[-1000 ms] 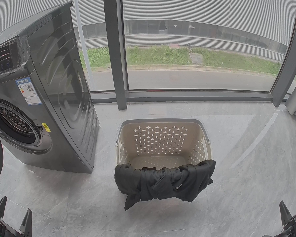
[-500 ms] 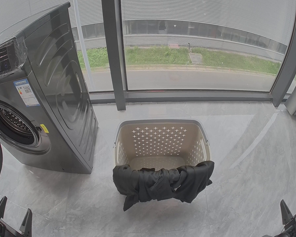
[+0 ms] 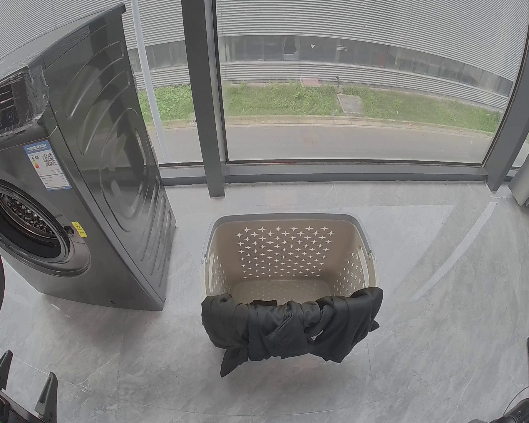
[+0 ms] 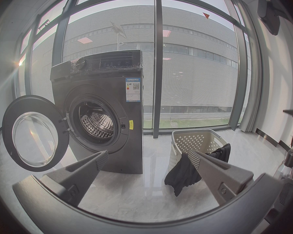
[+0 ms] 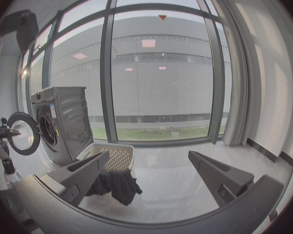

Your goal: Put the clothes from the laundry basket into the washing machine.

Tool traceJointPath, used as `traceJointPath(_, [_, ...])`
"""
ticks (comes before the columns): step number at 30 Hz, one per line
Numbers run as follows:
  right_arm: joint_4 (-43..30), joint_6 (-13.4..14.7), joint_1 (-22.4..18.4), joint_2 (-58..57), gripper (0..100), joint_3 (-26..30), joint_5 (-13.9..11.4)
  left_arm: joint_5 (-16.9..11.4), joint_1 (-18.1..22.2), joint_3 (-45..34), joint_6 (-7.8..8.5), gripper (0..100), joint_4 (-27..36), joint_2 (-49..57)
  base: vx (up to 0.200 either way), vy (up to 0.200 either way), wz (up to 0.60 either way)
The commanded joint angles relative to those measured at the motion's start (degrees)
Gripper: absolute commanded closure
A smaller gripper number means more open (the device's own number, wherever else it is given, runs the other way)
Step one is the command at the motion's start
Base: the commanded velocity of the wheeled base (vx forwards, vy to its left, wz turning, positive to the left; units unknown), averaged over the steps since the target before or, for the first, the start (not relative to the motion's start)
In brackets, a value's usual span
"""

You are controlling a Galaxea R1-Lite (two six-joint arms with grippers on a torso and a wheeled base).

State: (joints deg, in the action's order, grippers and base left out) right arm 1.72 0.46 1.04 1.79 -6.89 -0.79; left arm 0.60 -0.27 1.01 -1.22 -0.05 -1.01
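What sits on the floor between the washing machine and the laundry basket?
Nothing: in the head view, the strip of grey floor between the washing machine and the laundry basket is bare.

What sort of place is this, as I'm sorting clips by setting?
Likely a laundry corner in a glass-walled room: a front-loading washing machine with its door open, a laundry basket with dark clothes draped over its rim, on a stone-look floor beside floor-to-ceiling windows.
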Motion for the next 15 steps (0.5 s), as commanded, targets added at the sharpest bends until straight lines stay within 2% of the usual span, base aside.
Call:
traceJointPath(1, [-3.2,0.4,4.3,13.0,0,-14.3,-0.4,0.0,0.0,-0.8,0.08,0,0.0,1.0,0.0,0.0,0.0])
traceJointPath(5, [-3.6,0.6,7.4,22.2,0,-12.4,-0.8,0.0,0.0,-0.8,-0.1,0,0.0,1.0,0.0,0.0,0.0])
traceJointPath(9, [-0.3,2.3,12.2,35.5,0,-11.0,-1.8,0.0,0.0,-0.8,-0.1,0,0.0,1.0,0.0,0.0,0.0])
traceJointPath(12, [3.0,5.8,13.2,44.2,0,-11.2,-3.4,0.0,0.0,-0.8,-0.1,0,0.0,1.0,0.0,0.0,0.0])
traceJointPath(15, [4.7,6.0,13.3,48.0,0,-11.1,-4.4,0.0,0.0,-0.8,-0.1,0,0.0,1.0,0.0,0.0,0.0])
